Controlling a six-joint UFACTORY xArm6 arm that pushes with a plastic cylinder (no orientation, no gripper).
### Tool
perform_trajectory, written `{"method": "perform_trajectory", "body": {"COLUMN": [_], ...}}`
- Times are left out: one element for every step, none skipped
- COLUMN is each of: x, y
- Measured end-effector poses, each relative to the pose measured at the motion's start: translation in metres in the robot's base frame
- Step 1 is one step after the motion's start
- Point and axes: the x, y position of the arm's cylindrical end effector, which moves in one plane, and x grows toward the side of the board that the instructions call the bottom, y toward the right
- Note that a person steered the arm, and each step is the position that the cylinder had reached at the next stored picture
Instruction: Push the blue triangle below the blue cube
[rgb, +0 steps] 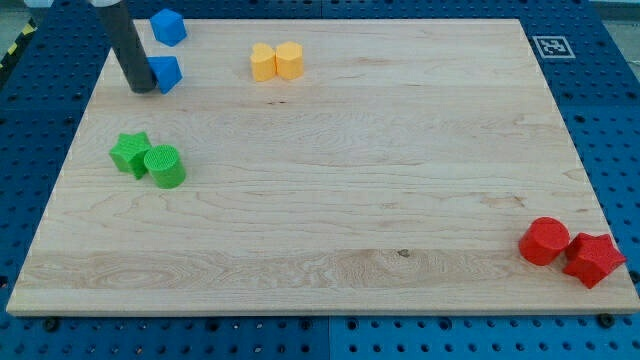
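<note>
Camera view shows the desk (320, 200) from above its bottom edge, with the arm's rod coming down near the top left corner. The tip (143, 90) rests just left of the blue triangle (165, 73), touching it or very nearly so; the gap cannot be judged. This arm carries no fingers, so there is nothing to be released or clenched; the rod only pushes.

The blue cube (168, 26) sits right at the top edge of the desk, above the triangle and a little apart from it. The triangle lies almost straight under the cube, so the task looks close to done, and the step in hand seems to be a last nudge or check of the placing.

If any move is left, it calls for a short, gentle push, since a strong one toward the view's right would carry the triangle out from under the cube. A push upward risks knocking the cube off the top edge.

Other blocks are well apart: two orange blocks (276, 61) near the top edge, a green star (130, 153) touching a green cylinder (165, 166) by the left edge, a red cylinder (544, 241) and red block (593, 259) at the bottom right corner.
</note>
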Motion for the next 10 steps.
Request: {"method": "perform_trajectory", "body": {"x": [0.009,0.032,0.033,0.007,-0.011,-0.009,0.017,0.015,-0.02,-0.037], "y": [-0.001,-0.001,0.018,0.037,0.038,0.038,0.045,0.051,0.051,0.051]}}
